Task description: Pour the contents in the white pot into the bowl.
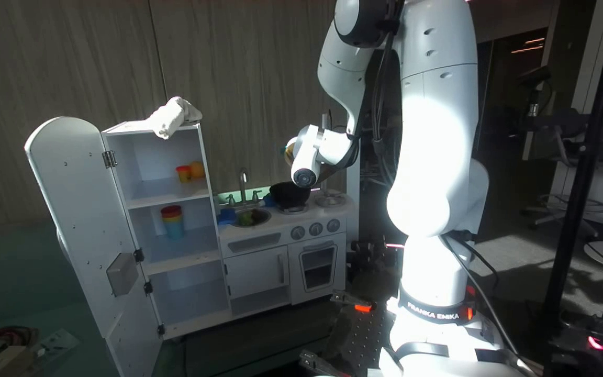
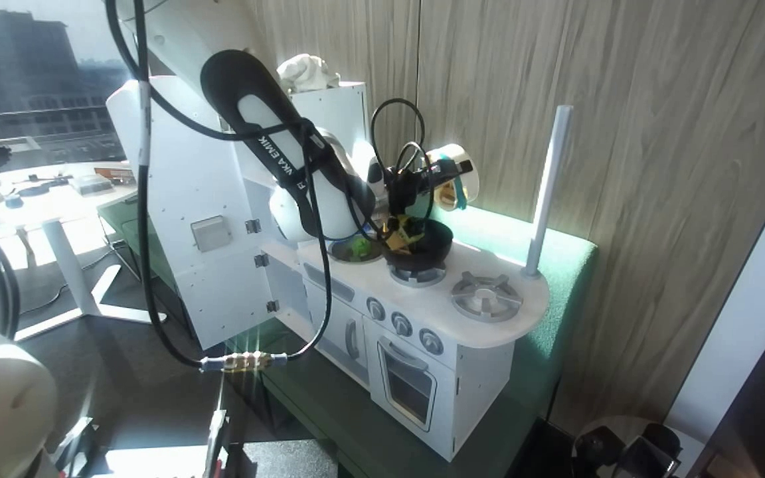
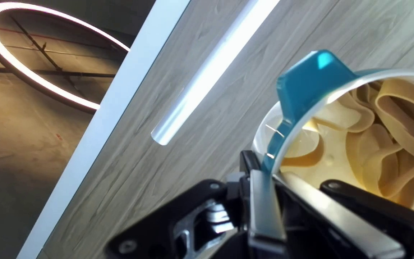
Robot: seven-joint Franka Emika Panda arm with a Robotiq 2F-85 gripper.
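Wood-grain paneling (image 2: 675, 166) forms the far wall, with a white toy kitchen (image 1: 252, 272) in front of it. The toy refrigerator (image 1: 157, 191) occupies the left end: door (image 1: 81, 209) swung open, a stack of cups (image 1: 174, 222) in the middle compartment, a white cloth (image 1: 175, 116) on top. To its right is the sink (image 1: 263, 217), which contains a green item (image 1: 245, 218) and has a faucet (image 1: 243, 186) at its far edge. The countertop (image 2: 534, 305) carries two burners (image 2: 487, 299) at the right; a white post (image 2: 550, 186) rises from its far edge. The dark bowl (image 2: 434, 251) sits on the left burner. The gripper (image 3: 272, 175) is clamped on the teal-banded rim of the white pot (image 3: 336, 162), with one of its fingers (image 3: 265, 208) on each side. The pot is tilted and suspended above the bowl, apart from it. Tan curled strips (image 3: 358, 154) lie inside the pot. In an exterior view, yellow and tan shapes (image 2: 406, 234) overlap the left part of the bowl; whether they lie inside it cannot be determined.
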